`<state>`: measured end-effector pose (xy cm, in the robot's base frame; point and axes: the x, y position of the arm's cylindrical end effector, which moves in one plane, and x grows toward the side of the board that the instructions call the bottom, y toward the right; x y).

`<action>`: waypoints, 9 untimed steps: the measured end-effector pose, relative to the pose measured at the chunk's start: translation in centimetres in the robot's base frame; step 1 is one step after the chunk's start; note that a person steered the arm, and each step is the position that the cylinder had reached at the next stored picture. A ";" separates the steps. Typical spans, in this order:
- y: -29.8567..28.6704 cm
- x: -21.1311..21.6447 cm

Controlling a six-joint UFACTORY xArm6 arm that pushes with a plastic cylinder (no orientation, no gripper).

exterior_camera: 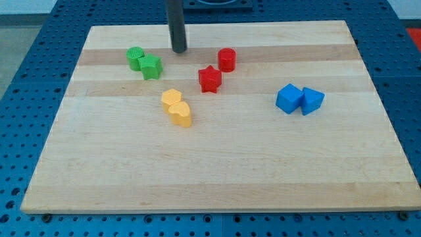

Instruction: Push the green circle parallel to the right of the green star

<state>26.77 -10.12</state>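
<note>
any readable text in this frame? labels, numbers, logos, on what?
None. No text, number or logo on the board, on my tip or its rod, on the blue perforated table, or on any block: green circle, green star, red, yellow and blue blocks are all plain.

Rod (177, 23): straight, round, dark grey to near black, plain matte finish, same width top to bottom. No cables, screws or markings visible on it. My tip (179, 51) is a flat blunt end, same dark colour, w/ a faint lighter sheen down one side.
</note>
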 end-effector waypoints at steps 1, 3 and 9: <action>-3.5 -1.1; -11.0 -1.1; -10.3 4.5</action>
<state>31.24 -20.39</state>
